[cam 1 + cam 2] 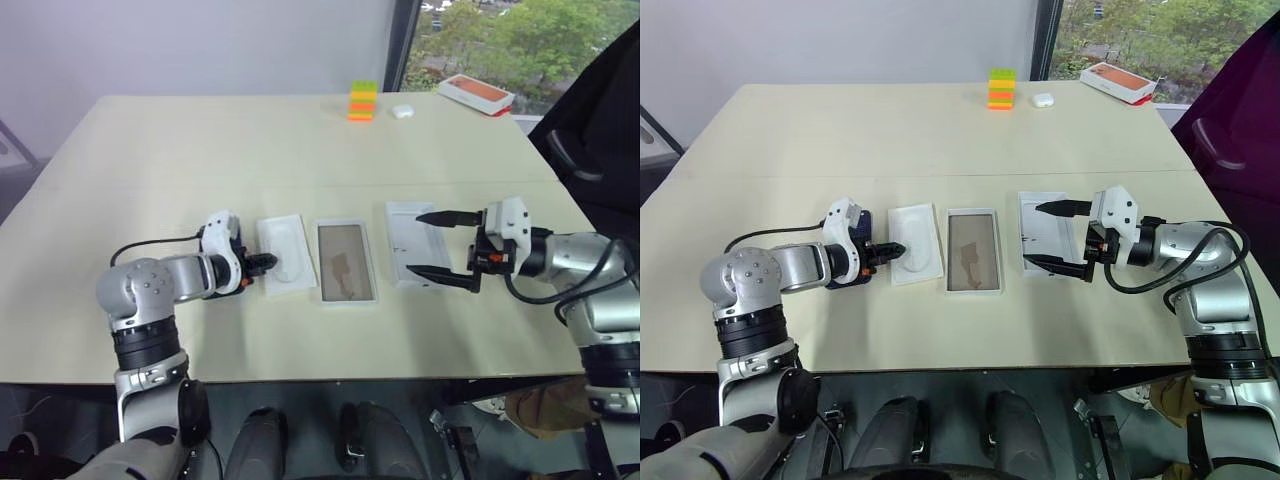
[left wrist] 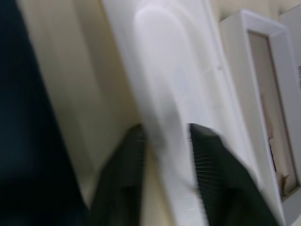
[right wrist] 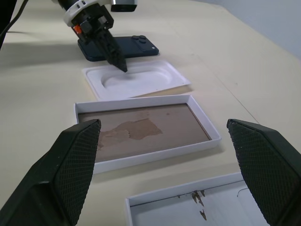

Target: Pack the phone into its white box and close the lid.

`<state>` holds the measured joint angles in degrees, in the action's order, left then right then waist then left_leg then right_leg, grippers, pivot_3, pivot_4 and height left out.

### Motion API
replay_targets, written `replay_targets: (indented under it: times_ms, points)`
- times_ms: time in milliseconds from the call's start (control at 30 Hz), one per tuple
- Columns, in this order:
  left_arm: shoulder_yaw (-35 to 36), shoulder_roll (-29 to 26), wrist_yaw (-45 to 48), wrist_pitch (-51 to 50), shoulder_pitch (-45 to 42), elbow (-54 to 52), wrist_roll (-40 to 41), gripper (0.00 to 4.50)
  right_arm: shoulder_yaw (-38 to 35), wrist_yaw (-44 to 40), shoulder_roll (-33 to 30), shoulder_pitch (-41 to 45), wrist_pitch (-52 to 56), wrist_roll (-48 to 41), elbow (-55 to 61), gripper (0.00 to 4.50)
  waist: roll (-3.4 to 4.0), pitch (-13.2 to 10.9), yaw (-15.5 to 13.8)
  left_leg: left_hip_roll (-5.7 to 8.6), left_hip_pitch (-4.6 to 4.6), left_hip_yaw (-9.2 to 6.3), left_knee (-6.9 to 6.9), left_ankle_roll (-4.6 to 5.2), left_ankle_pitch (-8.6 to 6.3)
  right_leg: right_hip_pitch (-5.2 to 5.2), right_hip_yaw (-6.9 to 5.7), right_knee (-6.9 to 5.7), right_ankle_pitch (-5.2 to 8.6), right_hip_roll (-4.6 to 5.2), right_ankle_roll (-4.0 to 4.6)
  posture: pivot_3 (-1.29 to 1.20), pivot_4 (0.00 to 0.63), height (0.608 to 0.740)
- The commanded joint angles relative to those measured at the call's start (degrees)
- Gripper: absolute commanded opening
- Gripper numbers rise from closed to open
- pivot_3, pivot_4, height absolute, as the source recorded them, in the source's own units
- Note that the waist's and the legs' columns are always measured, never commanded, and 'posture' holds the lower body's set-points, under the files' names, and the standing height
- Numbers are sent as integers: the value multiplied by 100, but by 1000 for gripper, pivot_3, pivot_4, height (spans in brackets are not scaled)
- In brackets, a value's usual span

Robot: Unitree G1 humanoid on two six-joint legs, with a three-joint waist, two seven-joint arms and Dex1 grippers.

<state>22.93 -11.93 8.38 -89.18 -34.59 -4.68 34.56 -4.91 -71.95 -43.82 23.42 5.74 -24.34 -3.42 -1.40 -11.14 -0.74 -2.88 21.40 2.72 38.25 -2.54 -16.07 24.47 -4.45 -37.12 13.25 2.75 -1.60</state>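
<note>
Centre of the head view, on the pale surface: the white box, open side up, tan floor bare, holds nothing. Just right of it, the lid, plain white inside turned up, also empty. Just left of the box, the white insert, oval recess up, nothing in it. All three side by side, not touching, long axes running from bottom to top of the frame.

Left of the insert lies the phone, flat on the surface, back up, outside every container and largely hidden beneath the left wrist in the head view. Long axis parallel to the insert's; camera cluster at the end toward the top of the frame.

Left claw at centre left, nearly closed, pinching the insert's left rim, one finger on either side of it. Right claw at centre right, spread wide over the lid, gripping nothing.

Upper right: a stack of coloured blocks and an orange-topped box.
</note>
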Motion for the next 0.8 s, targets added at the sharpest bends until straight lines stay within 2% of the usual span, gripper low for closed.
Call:
replay_targets:
  times_ms: [33, 233, 300, 467, 633, 800]
  points:
    - [-115, 77, 24, -197, 79, 105, -86, 39, -47, 19, -18, 63, -34, -37, 236, 4500, 0, 0, 2, 0, 0, 0, 0, 0, 0, 0, -1, 2, 0, 0, 0, 0, 150, 740]
    - [-132, -29, 120, 284, 116, 47, -173, 39, -33, 45, -8, 44, -24, -35, 286, 4500, -1, 0, 7, 0, 0, -1, -1, 0, 0, 0, -1, 2, 0, 0, 0, 0, 150, 740]
    - [249, 94, 96, 187, -13, 129, -75, 39, -22, 57, 0, 39, -1, -38, 315, 4500, -1, -1, 4, 0, 0, -3, -1, 0, 0, 0, -2, 1, 0, 0, 0, 0, 150, 740]
    - [643, -180, 246, -58, -246, 278, 35, 39, 98, 142, 37, 28, 474, -221, 761, 4500, -6, -4, 38, -3, 3, -4, -2, 0, 0, 4, -8, 1, 1, -4, -1, 0, 150, 740]
    - [1067, -143, 242, -323, -446, 421, 68, 39, 604, 347, 69, 116, 1289, -167, 1344, 4500, -6, -4, 53, -5, 5, -6, -7, 0, 0, 9, -10, 1, 1, -5, -1, 0, 150, 740]
    - [1405, -205, 218, -332, -637, 542, 227, 39, 1164, 808, 455, 78, 1698, 8, 1846, 4500, -11, -7, 41, -4, 10, -6, -7, -1, -1, 11, -10, 4, 1, -2, -2, 0, 150, 740]
